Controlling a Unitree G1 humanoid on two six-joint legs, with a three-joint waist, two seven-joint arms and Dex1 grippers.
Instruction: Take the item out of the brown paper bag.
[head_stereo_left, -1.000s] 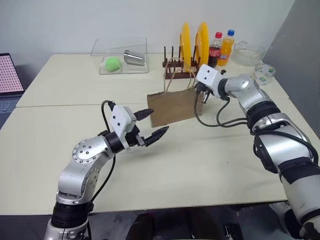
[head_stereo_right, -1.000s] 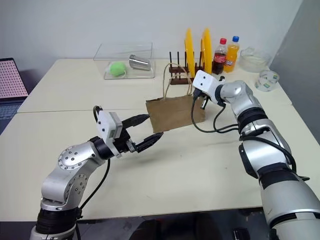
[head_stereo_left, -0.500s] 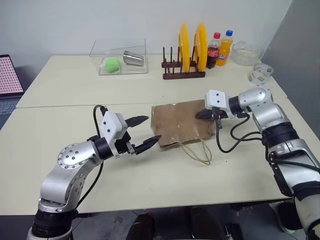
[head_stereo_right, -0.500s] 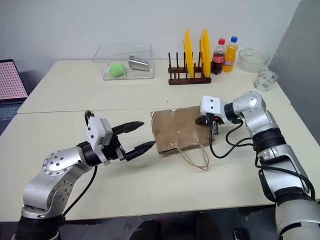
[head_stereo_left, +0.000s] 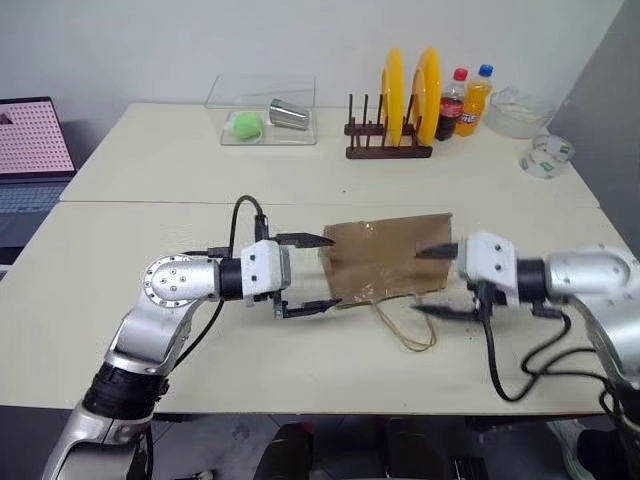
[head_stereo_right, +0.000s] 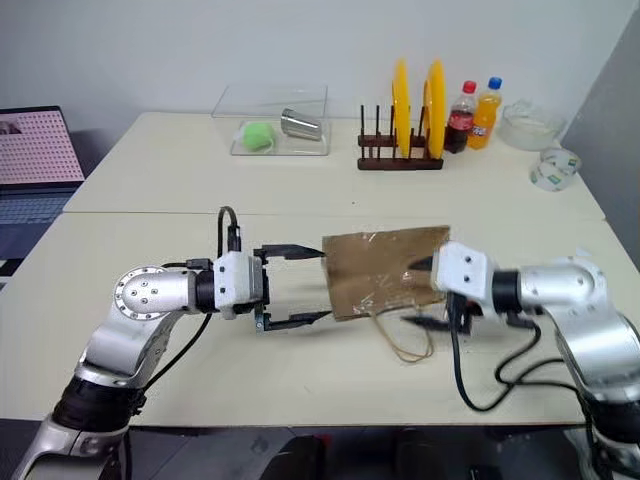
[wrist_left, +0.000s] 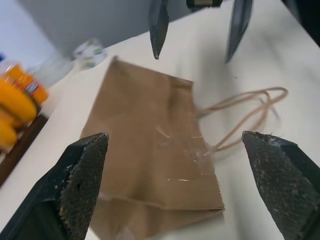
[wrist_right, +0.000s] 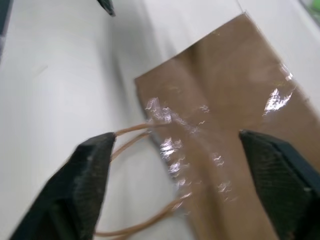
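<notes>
Both grippers are flanking the creased brown paper bag (head_stereo_left: 388, 258) lying flat on the pale counter (head_stereo_left: 150, 170), left gripper (head_stereo_left: 308, 273) and right gripper (head_stereo_left: 437, 282) with fingers spread wide, grasping nothing. The jar is hiding, presumably inside; one gripper should be pinning the bag's closed end while the other works at the mouth beside the twisted-paper loop handles (head_stereo_left: 408, 327).

The brown paper bag (head_stereo_left: 388, 258) is matt kraft paper, creased, with glossy glints like clear tape, and twisted-paper handles (head_stereo_left: 408, 328). The desk (head_stereo_left: 300, 370) is smooth, matt cream. A shiny steel cup (head_stereo_left: 288, 114) lies in a clear plastic box (head_stereo_left: 262, 98). Glossy yellow plates (head_stereo_left: 410, 82) stand in a dark wooden rack (head_stereo_left: 388, 152).
</notes>
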